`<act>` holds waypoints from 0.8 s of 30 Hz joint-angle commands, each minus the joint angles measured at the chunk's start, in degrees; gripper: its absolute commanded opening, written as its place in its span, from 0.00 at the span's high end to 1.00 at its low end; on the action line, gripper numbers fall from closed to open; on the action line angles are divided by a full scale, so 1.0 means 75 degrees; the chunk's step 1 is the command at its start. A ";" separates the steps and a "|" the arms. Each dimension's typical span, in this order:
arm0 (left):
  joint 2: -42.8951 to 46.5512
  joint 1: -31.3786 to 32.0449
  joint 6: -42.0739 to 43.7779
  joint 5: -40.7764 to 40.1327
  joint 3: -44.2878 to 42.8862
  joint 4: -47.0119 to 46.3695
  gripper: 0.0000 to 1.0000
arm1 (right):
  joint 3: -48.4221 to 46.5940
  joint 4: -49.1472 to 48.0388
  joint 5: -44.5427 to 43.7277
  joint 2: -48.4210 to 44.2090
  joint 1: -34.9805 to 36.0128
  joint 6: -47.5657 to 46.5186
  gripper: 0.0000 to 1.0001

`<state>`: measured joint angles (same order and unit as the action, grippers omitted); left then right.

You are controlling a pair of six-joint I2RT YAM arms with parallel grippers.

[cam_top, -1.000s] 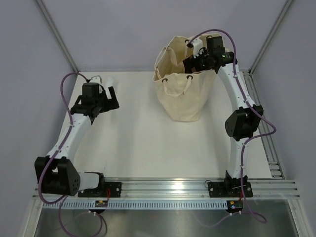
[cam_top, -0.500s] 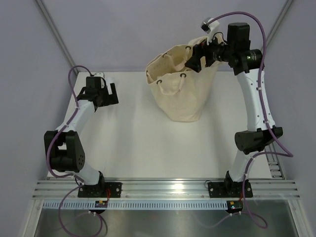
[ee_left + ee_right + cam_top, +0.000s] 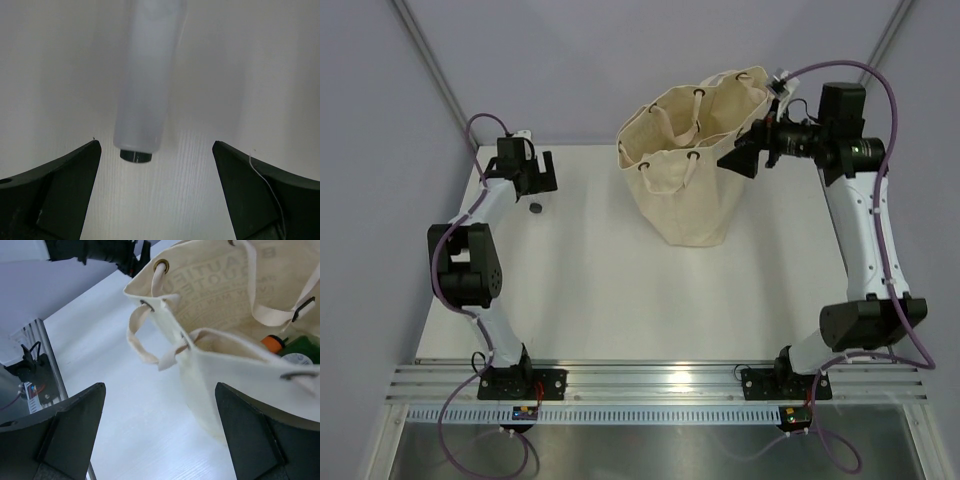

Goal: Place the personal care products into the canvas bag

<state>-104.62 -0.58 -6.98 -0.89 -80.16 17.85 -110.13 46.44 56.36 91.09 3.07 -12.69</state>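
The cream canvas bag (image 3: 692, 190) stands upright at the back middle of the table, mouth open. In the right wrist view the canvas bag (image 3: 225, 365) holds an orange product (image 3: 272, 342) and a dark green one (image 3: 301, 351). My right gripper (image 3: 738, 160) is open and empty, held high just right of the bag's rim; it also shows in the right wrist view (image 3: 159, 386). A white tube (image 3: 145, 75) with a dark cap (image 3: 135, 156) lies on the table just beyond my open, empty left gripper (image 3: 156, 145). In the top view that gripper (image 3: 527, 183) is at the far left, the cap (image 3: 533, 208) beside it.
Grey walls close the table's back and sides. An aluminium rail (image 3: 660, 380) with both arm bases runs along the near edge. The bag's front rope handle hangs outside its rim, the back one inside.
My right gripper has come out of the bag's mouth and drawn back to the right, and the bag has settled. My left arm has reached forward and brought its gripper over the white tube.
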 commanded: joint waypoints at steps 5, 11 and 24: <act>-0.2104 -0.0344 0.0486 -0.0222 -0.2435 0.0316 0.01 | 0.3559 -0.0730 0.1040 -0.3026 -0.0877 -0.1155 0.01; -0.3510 -0.0380 0.0159 0.0224 -0.4098 0.1169 0.02 | 0.5213 -0.1046 0.1414 -0.3520 -0.1369 -0.1332 0.00; -0.3983 -0.0368 -0.0369 0.1193 -0.4513 0.2180 0.67 | 0.6187 -0.1551 0.2399 -0.4293 -0.2728 -0.0863 0.00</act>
<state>-136.18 -3.27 -8.93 2.63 -113.89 32.67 -64.62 37.47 69.89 61.58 -15.00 -19.97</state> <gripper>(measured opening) 0.466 0.993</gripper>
